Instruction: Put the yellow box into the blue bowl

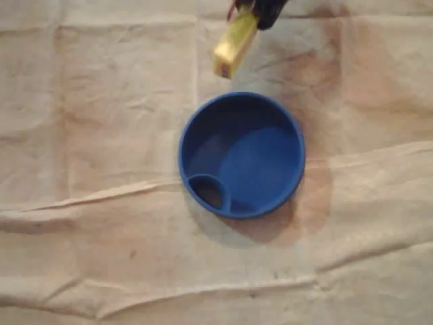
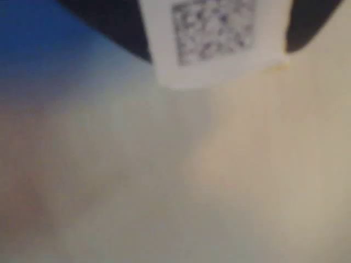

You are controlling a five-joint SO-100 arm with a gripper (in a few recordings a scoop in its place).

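Overhead, box: box is held tilted above the cloth-covered tabletop, just beyond the bowl rim and not yet over it.
Overhead, tool: tool pinches the box's upper end; its body is cut off by the frame edge.
Wrist, box: box shows a white coded end between dark fingers; bowl at upper left.
Handling: probably light, stiff, smooth card; grip across the narrow sides.
Unclear: wrist view blurred; pad contact not discernible.
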